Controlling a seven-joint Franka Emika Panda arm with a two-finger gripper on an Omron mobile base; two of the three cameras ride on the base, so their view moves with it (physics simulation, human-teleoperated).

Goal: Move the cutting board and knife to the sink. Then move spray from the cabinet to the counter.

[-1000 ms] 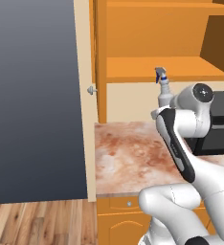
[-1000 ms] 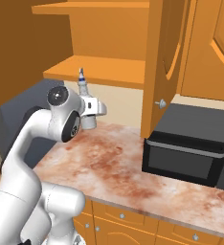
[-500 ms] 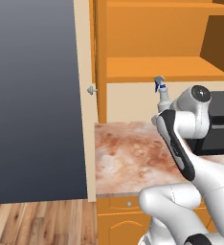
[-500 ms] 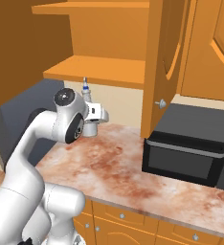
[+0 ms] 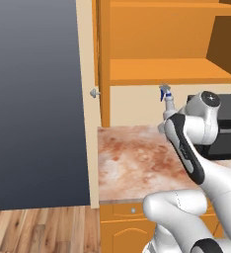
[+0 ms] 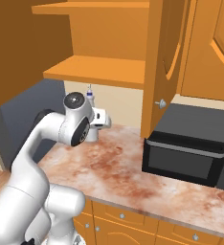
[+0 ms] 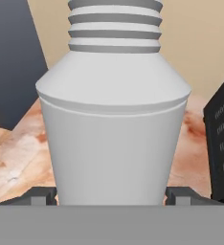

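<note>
Spray bottle upright between my fingers, my pincer spread wide, clamped on its body. Bottle low over worktop near back edge, below open wall cabinet, beside microwave.

We see open counter in front of the arm, bare marbled stone to the left of the black microwave. The microwave blocks the right side, the cabinet shelf hangs overhead, and the dark panel walls the left.
</note>
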